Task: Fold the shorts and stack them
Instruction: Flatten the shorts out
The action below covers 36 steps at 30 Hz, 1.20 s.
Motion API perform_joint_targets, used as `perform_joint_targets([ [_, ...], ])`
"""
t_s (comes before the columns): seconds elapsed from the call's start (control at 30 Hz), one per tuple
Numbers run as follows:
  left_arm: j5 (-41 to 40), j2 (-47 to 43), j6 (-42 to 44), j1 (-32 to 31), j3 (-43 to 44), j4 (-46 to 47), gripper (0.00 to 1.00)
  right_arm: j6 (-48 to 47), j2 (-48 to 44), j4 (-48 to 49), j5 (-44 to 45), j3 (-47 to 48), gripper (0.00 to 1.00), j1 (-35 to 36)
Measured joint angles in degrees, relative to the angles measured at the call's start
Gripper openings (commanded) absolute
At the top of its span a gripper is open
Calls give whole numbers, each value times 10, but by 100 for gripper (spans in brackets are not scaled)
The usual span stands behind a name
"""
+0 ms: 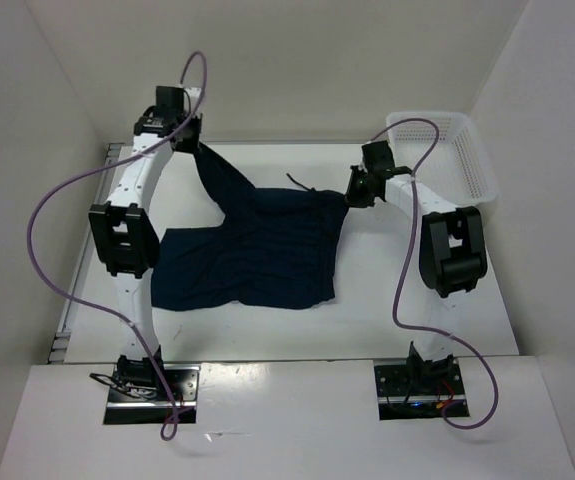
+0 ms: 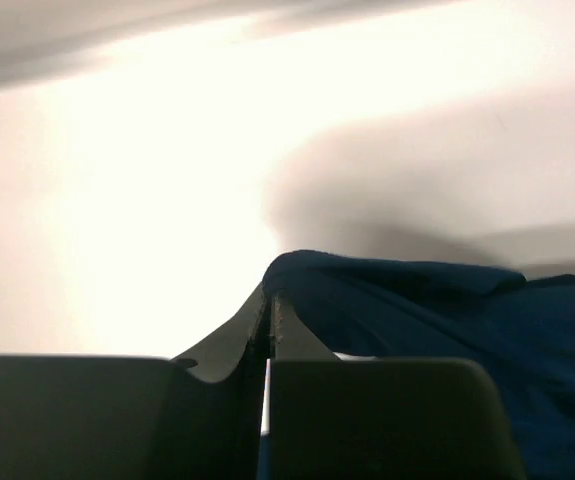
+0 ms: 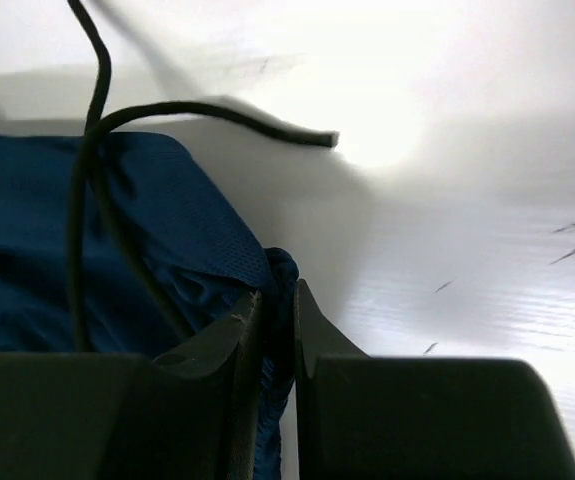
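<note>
The dark navy shorts (image 1: pixel 257 250) lie wrinkled across the middle of the table. One leg is drawn up in a taut strip toward the far left. My left gripper (image 1: pixel 193 146) is shut on the end of that strip; in the left wrist view the cloth (image 2: pixel 417 310) bunches at my closed fingertips (image 2: pixel 271 300). My right gripper (image 1: pixel 353 190) is shut on the waist corner at the right. In the right wrist view, blue fabric (image 3: pixel 147 250) is pinched between the fingers of my right gripper (image 3: pixel 276 300). The thin drawstring (image 3: pixel 95 190) loops above it.
A white plastic basket (image 1: pixel 465 150) stands at the far right corner of the table. White walls close in the table at the back and on both sides. Purple cables arc over both arms.
</note>
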Motion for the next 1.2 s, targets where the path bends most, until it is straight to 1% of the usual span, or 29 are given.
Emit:
perform_joint_targets([
  [0.1,-52,-23,0,20,26,17,0,-8,-1,2,1,12,0,-14],
  [0.27,-113,-57,0,15,28,46,0,-17,-21,5,1,18,0,-16],
  [0.43,-135,-63,0,8,15,53,0,-25,-69,25,0,15,0,-16],
  [0.5,-135,-73,0,9,-26,51,0,-26,-86,45,-2,9,0,-16],
  [0.6,-135,-104,0,9,-148,54,0,-26,-94,64,-10,-3,0,-16],
  [0.7,-134,-115,0,9,-267,57,1,-25,-87,64,-17,-23,0,-16],
  [0.73,-134,-115,0,9,-310,49,4,-24,-83,61,-19,-28,0,-16],
  [0.77,-132,-115,0,9,-341,43,13,-24,-77,59,-21,-31,0,-16],
  [0.83,-125,-115,3,9,-394,24,38,-21,-66,56,-24,-39,0,-16],
  [0.9,-121,-117,3,9,-424,6,53,-19,-61,52,-27,-45,0,-16],
  [0.93,-119,-124,2,10,-424,2,63,-19,-59,51,-29,-47,0,-16],
  [1.03,-99,-146,1,15,-405,-12,69,-19,-56,50,-35,-47,0,-16],
  [1.07,-89,-146,1,17,-381,-20,71,-19,-56,50,-36,-47,0,-16],
  [1.2,-43,-142,0,25,-261,-3,72,-19,-55,50,-38,-47,0,-16],
])
